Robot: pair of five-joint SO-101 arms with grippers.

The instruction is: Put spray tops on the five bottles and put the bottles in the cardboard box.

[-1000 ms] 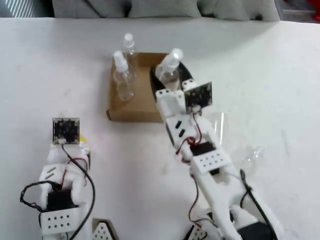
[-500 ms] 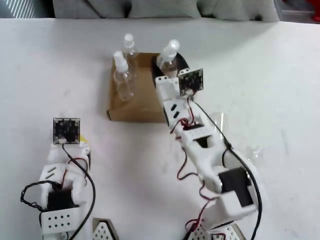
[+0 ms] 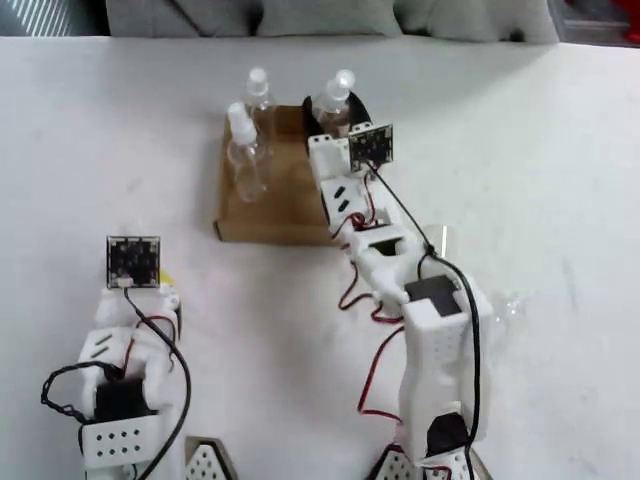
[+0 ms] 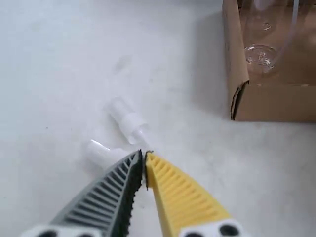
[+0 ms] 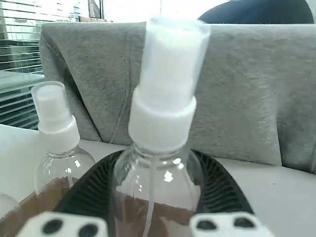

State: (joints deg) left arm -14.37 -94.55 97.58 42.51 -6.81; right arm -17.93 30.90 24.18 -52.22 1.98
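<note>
- White worktop [image 3: 520, 150] carries cardboard box [image 3: 265, 225].
- Right pincer [image 3: 335, 122] grasps capped bottle [image 5: 160, 163] at box's far right corner.
- Left pincer [image 4: 143, 157] clenched, empty, beside spray tops [image 4: 126, 121].

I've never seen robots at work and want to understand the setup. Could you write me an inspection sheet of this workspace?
surface: white table.
job's things: cardboard box with a near bottle and a far bottle standing in it, both topped; held bottle, topped, at the box's far right corner; clear bottle lying beside the right arm; two loose spray tops on the table.
clutter: nothing seen.
grippers: right gripper shut on the held bottle; left gripper shut, tips by the loose spray tops.
cables: red and black wires along the right arm; black cable on the left arm.
surroundings: grey upholstery behind the table.
</note>
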